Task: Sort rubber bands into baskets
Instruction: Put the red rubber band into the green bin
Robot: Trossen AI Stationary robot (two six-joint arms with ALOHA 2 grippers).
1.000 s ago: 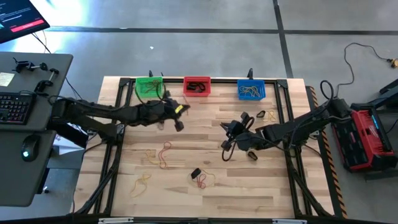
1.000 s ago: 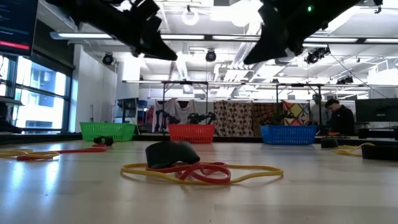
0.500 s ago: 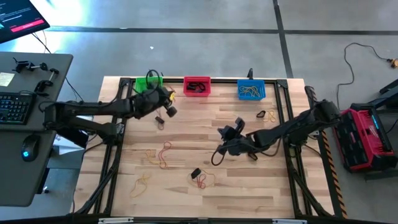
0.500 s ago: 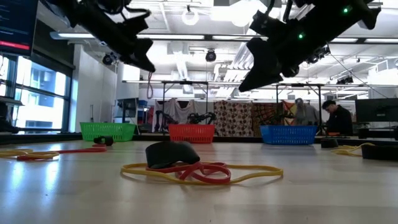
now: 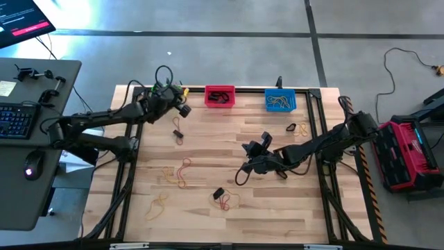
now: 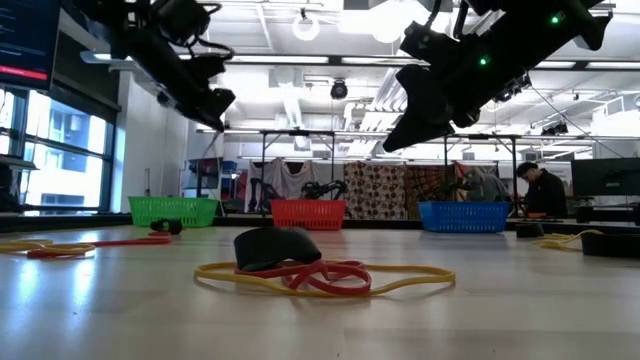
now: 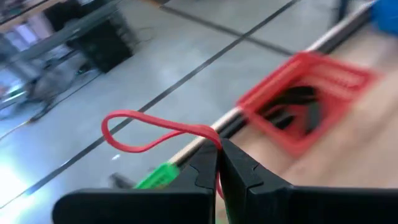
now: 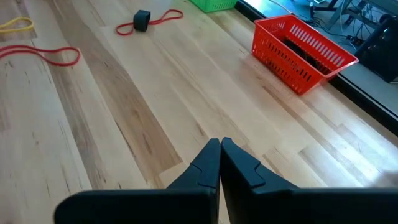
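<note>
The left gripper (image 7: 217, 163) pinches a red band (image 7: 152, 132) above the green basket (image 6: 173, 210) (far left of three). The right gripper (image 8: 219, 155), fingers closed on nothing, hovers mid-tabletop (image 5: 208, 142) near loose bands (image 5: 182, 173).

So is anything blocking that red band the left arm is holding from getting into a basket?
Nothing visible does. The left gripper holds the red rubber band in shut jaws, up in the air by the green basket, with the red basket right beside it. Only open air lies between.
</note>
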